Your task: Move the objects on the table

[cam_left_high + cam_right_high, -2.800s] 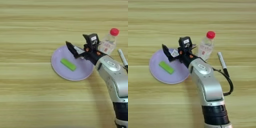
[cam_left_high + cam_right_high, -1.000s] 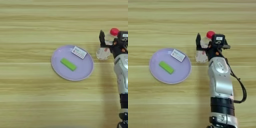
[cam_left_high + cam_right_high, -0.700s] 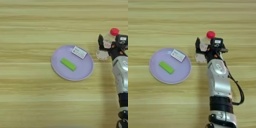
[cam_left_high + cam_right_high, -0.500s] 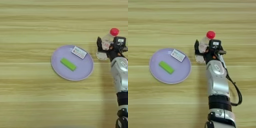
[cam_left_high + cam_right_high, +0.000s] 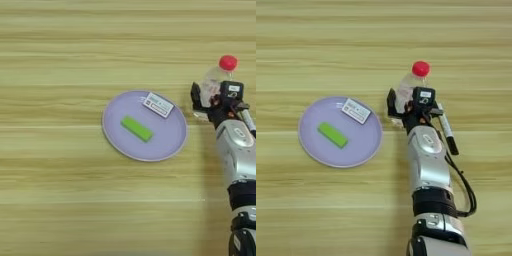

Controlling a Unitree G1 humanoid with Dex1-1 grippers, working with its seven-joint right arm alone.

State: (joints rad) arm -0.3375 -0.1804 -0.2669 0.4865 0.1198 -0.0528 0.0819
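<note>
A clear red-capped bottle stands on the tan wooden table, to the right of a lavender plate. My right gripper is closing around the bottle's lower body, with one black finger on its left side and the other behind the small camera block on its right. The bottle's base is hidden behind the gripper. On the plate lie a bright green block near the middle and a flat white box with print at the upper right rim.
A white-grey marker with a black cap lies on the table just right of my forearm. The silver forearm comes up from the bottom edge.
The white box already lay on the plate earlier, and still does. My gripper has swung right to the bottle, come down around its lower body and begun to close on it.
</note>
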